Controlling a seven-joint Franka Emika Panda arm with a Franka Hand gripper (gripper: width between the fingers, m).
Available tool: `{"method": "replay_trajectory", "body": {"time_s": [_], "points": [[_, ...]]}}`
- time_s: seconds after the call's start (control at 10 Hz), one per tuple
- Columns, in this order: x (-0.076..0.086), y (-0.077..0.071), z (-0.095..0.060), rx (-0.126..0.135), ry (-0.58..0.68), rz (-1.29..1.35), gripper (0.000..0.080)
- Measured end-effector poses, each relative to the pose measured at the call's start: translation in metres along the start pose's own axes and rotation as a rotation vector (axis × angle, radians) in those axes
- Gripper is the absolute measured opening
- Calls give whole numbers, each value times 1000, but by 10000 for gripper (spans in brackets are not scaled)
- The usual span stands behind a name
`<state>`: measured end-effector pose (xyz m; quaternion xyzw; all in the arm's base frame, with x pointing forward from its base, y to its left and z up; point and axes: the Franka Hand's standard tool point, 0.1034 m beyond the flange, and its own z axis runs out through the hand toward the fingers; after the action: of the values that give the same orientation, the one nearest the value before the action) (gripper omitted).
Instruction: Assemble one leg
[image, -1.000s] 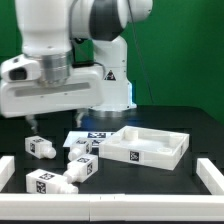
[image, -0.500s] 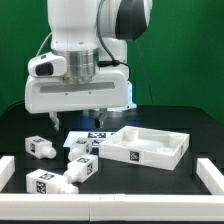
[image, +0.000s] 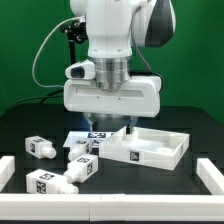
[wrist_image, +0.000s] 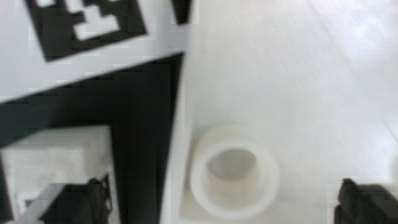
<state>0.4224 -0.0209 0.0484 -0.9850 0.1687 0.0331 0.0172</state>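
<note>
Several white legs with black-and-white tags lie on the black table at the exterior view's left: one (image: 40, 146) at the far left, two (image: 84, 160) in the middle, one (image: 42, 183) near the front. My gripper (image: 110, 128) hangs open and empty over the near-left corner of the white tray-like panel (image: 160, 152), away from the legs. In the wrist view my gripper (wrist_image: 222, 205) has its dark fingertips (wrist_image: 80, 200) spread wide on either side of a round socket (wrist_image: 235, 170) in the panel's corner. A bit of one leg (wrist_image: 39, 165) shows beside it.
The marker board (image: 97, 134) lies behind the legs, next to the panel; one of its tags (wrist_image: 89, 25) shows in the wrist view. A white rail runs along the table's front (image: 110, 205), with white blocks at both ends.
The arm has swung toward the exterior view's right, from above the legs to above the panel's corner. The legs and panel have not moved.
</note>
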Motion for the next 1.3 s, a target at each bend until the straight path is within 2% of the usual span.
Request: {"method": "replay_trajectory", "body": {"time_s": [0.4,0.6,0.7,0.9,1.0,1.2,1.3], "points": [[-3,1,1,1,-1,17,649],[-32,7,14,11,11,232,649],[-48,10,27,15,15,306,649],[-54,9,42,5,19,324,649],[-57,5,45,1,15,306,649],[-56,6,45,1,16,308,649],[-56,6,45,1,16,308,510]]}}
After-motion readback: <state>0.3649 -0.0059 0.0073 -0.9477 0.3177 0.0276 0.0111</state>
